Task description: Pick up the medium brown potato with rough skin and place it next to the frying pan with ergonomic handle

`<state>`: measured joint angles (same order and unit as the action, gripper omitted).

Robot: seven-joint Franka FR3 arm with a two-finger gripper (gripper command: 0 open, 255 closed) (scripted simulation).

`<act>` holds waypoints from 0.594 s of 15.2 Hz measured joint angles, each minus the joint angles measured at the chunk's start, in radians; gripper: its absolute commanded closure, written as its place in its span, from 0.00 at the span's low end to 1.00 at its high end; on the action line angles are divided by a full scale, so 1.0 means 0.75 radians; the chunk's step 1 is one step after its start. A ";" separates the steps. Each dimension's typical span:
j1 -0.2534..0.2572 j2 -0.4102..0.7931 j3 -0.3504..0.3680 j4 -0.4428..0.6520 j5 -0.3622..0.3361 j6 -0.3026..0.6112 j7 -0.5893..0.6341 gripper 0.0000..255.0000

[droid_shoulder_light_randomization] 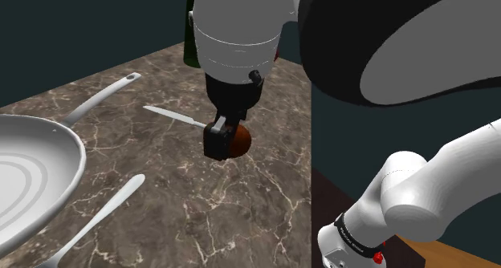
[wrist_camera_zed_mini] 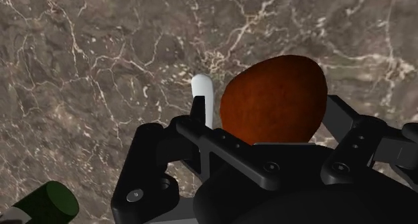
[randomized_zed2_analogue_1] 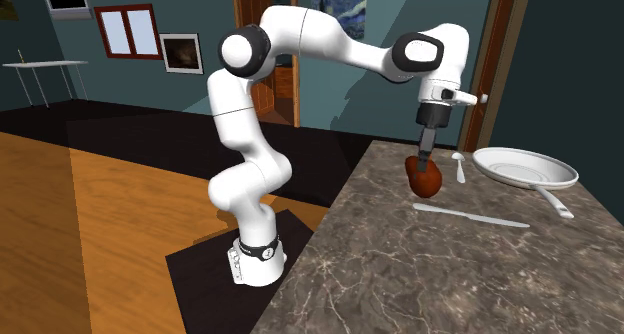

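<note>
A reddish-brown, rough-skinned potato (wrist_camera_zed_mini: 274,98) sits between the black fingers of my gripper (wrist_camera_zed_mini: 268,115). The fingers stand apart: a gap shows between one finger (wrist_camera_zed_mini: 198,115) and the potato's skin. In the shoulder view the potato (droid_shoulder_light_randomization: 241,140) is just over the marble counter, partly behind the gripper (droid_shoulder_light_randomization: 229,144). I cannot tell whether it rests on the stone. The pale frying pan (droid_shoulder_light_randomization: 48,146) lies at that view's left, its long handle (droid_shoulder_light_randomization: 100,99) pointing away. In the second exterior view the gripper (randomized_zed2_analogue_1: 428,172) and potato (randomized_zed2_analogue_1: 430,182) are left of the pan (randomized_zed2_analogue_1: 500,172).
A white knife (droid_shoulder_light_randomization: 173,115) lies on the counter (droid_shoulder_light_randomization: 201,210) just beyond the potato. A spoon (droid_shoulder_light_randomization: 104,210) lies near the pan. A dark green cylinder (wrist_camera_zed_mini: 43,202) stands well beyond the hand. The counter's edge (droid_shoulder_light_randomization: 309,186) drops off close to the potato.
</note>
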<state>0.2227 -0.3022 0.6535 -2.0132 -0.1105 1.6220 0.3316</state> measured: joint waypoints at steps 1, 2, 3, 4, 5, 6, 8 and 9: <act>0.001 0.002 0.005 0.044 0.001 -0.042 0.002 0.00; 0.000 0.016 0.012 0.090 -0.005 -0.078 0.005 0.00; -0.002 0.027 0.017 0.120 -0.009 -0.099 0.009 0.00; -0.002 0.029 0.018 0.130 -0.010 -0.108 0.009 0.00; -0.002 0.031 0.020 0.138 -0.011 -0.115 0.010 0.00; -0.003 0.031 0.019 0.140 -0.011 -0.117 0.010 0.00; -0.003 0.032 0.020 0.143 -0.011 -0.119 0.009 0.00; -0.003 0.032 0.020 0.143 -0.011 -0.120 0.010 0.00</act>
